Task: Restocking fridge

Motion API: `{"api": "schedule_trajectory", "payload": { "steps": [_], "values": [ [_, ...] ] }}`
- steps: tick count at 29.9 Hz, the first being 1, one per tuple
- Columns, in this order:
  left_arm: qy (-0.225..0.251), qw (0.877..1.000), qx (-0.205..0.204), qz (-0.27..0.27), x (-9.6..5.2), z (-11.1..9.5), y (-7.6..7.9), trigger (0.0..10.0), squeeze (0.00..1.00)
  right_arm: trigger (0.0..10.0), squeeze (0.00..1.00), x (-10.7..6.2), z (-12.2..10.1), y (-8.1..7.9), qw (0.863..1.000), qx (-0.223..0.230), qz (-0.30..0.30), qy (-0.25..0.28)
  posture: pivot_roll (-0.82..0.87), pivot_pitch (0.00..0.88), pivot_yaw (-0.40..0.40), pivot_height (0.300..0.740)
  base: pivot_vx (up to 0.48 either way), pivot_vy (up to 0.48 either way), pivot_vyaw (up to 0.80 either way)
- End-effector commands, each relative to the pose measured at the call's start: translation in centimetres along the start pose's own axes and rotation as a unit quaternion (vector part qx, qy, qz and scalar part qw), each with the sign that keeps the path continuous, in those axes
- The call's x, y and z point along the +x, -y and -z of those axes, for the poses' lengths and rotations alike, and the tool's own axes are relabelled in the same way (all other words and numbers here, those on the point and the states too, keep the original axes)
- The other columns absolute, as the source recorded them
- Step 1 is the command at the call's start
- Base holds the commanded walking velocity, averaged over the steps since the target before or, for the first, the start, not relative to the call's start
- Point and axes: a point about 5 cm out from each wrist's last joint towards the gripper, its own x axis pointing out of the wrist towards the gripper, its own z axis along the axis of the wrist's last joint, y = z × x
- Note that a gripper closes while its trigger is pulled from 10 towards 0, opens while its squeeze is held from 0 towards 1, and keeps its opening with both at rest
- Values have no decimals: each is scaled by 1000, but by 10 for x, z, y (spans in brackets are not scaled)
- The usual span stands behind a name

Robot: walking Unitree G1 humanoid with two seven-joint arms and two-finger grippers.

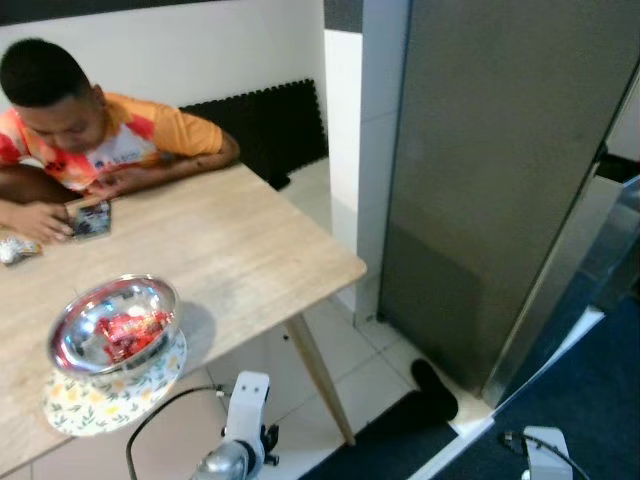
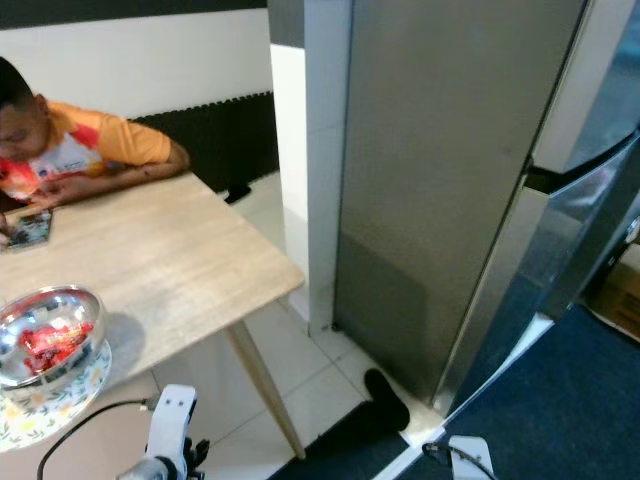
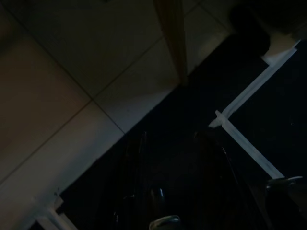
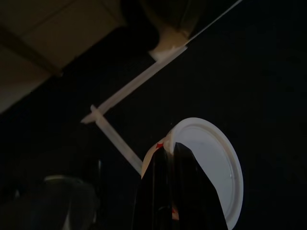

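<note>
The tall grey fridge point(image 2: 440, 150) stands to my right, its steel door front point(image 2: 590, 210) angled away. My right gripper point(image 4: 171, 146) hangs low over the dark blue mat, shut on a white round-lidded container point(image 4: 216, 163) with red print. My left gripper point(image 3: 170, 139) hangs in shade above the floor by the table leg point(image 3: 175, 43), its fingers apart with nothing between them. On the wooden table point(image 1: 230, 250) at my left sits a metal bowl point(image 1: 70, 320) with red packets point(image 1: 130, 335) in it, on a floral plate point(image 1: 110, 400).
A person point(image 1: 80, 130) sits at the table's far side, hands on a phone point(image 1: 92, 218). A black object point(image 1: 435, 388) lies at the fridge's foot. White tape lines point(image 1: 560, 345) edge the blue mat point(image 1: 600, 400). Pale tiles lie between table and fridge.
</note>
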Motion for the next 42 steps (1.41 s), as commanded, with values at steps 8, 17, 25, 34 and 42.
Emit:
{"api": "schedule_trajectory", "payload": {
  "steps": [8, 17, 25, 34, 42],
  "values": [
    [5, 1000, -2, 3, 2, -5, 3, 10000, 0, 10000, 0, 1, -4, 0, 1000, -5, -5, 6, -163, 6, 40, 740, 0, -337, 0],
    [10, 1000, -7, -1, 1, -6, 1, 10000, 0, 10000, 0, 1, -10, -1, 1000, -14, -10, 13, -152, 5, 24, 740, 0, -340, 0],
    [14, 1000, -12, -1, 1, -6, 1, 10000, 0, 10000, 0, 3, -22, -6, 999, -22, -18, 25, -146, 7, 16, 740, 0, -356, 0],
    [13, 1000, -11, 1, 1, -5, 3, 10000, 0, 10000, 0, 3, -21, -7, 999, -22, -18, 27, -152, 13, 22, 740, 0, -361, 0],
    [13, 1000, -8, 4, 2, -7, 4, 10000, 0, 10000, 0, 2, -19, -5, 999, -20, -15, 25, -163, 18, 33, 740, 0, -362, 0]
  ]
}}
